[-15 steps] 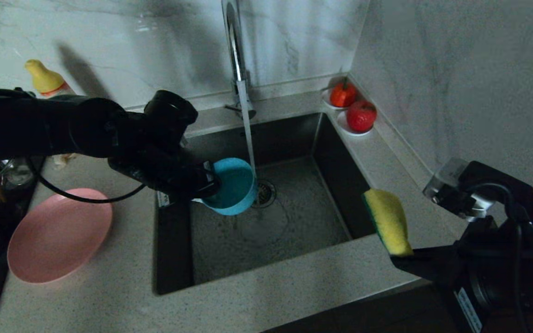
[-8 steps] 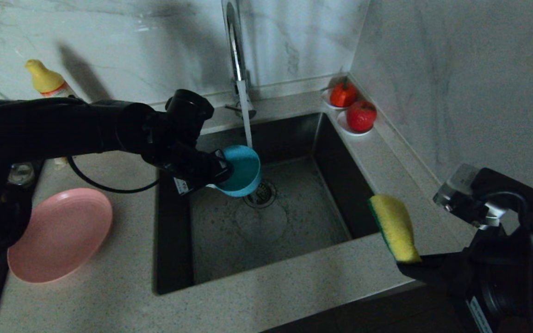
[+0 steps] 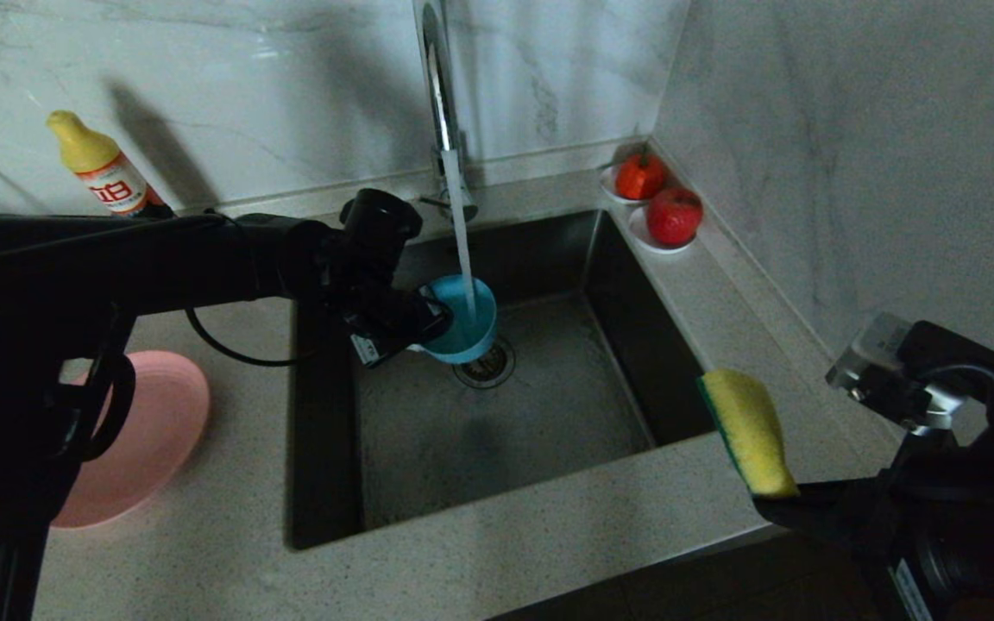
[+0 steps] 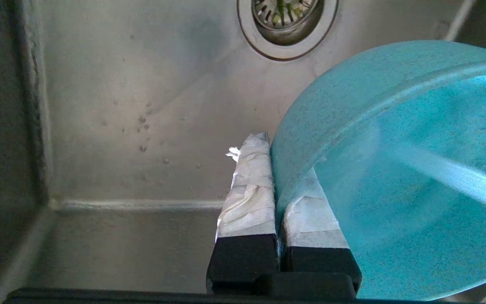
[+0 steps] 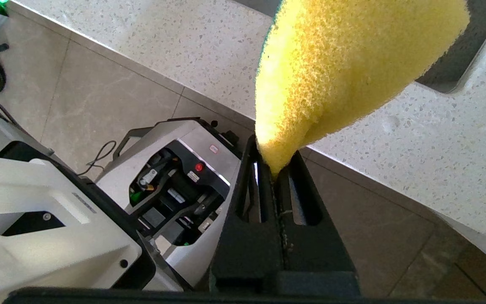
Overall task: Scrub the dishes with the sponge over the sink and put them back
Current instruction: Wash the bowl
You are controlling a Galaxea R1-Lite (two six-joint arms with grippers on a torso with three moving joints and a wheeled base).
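The left gripper (image 4: 283,185) has its fingers (image 4: 249,185) clamped on the rim of the teal bowl (image 3: 465,317), held over the sink (image 3: 497,431) under the tap's stream (image 3: 461,241). The right gripper (image 5: 274,173) pinches the sponge (image 3: 751,431), which sticks up beyond its fingers above the tabletop (image 3: 549,526). The pink plate (image 3: 147,431) lies well to the left of the left fingers.

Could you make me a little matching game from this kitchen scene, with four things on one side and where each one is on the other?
Things:
1. teal bowl
2. pink plate
3. yellow sponge
4. red fruit

Places:
A. on small white saucers in the back corner of the counter
B. lying on the counter left of the sink
C. pinched in the right gripper, above the sink's front right corner
D. held by its rim in the left gripper, under the tap's running water

Pairs: 1-D, 2-B, 3-C, 4-A
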